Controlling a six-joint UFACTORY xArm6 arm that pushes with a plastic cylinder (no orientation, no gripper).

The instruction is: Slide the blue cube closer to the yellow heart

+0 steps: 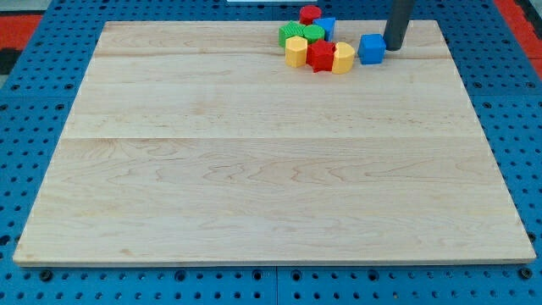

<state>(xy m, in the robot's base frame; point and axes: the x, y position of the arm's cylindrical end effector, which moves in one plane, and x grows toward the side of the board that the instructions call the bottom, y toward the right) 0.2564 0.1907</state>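
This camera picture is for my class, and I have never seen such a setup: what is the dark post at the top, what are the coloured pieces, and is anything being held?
There is one picture, from a single camera looking down across a pale wooden board on a blue perforated base. The dark post is the robot arm's rod; it has no hand, so nothing is held. It only pushes. My tip stands just to the view's right of the blue cube, very close to it. Left of the cube sits a tight cluster: a yellow block, a red block, another yellow block, green pieces, a second blue block and a red piece at the top. I cannot tell which yellow one is the heart.
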